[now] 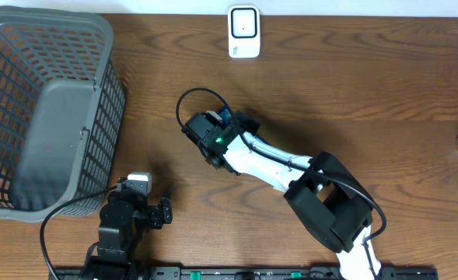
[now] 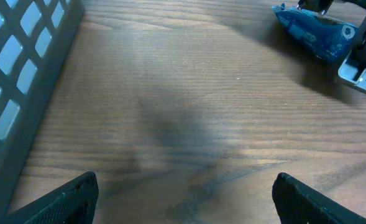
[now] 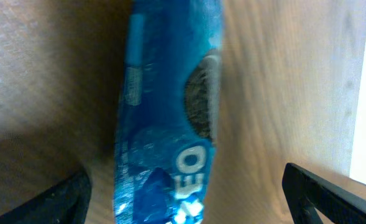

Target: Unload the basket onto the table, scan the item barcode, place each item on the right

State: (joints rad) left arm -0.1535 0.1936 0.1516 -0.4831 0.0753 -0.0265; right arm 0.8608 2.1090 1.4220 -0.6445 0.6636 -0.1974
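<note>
Grey basket at left, its floor showing. Blue cookie packet flat on wood table between right gripper's spread fingers, touching neither. Left gripper likewise spread. White scanner at far edge

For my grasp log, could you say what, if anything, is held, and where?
Nothing: right fingers stand open astride the blue packet; left fingers open too.

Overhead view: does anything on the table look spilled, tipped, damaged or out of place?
Nothing stands out. The grey basket stands upright at the left, the white scanner sits at the far edge, and the blue cookie packet lies flat and looks intact on the table.
</note>
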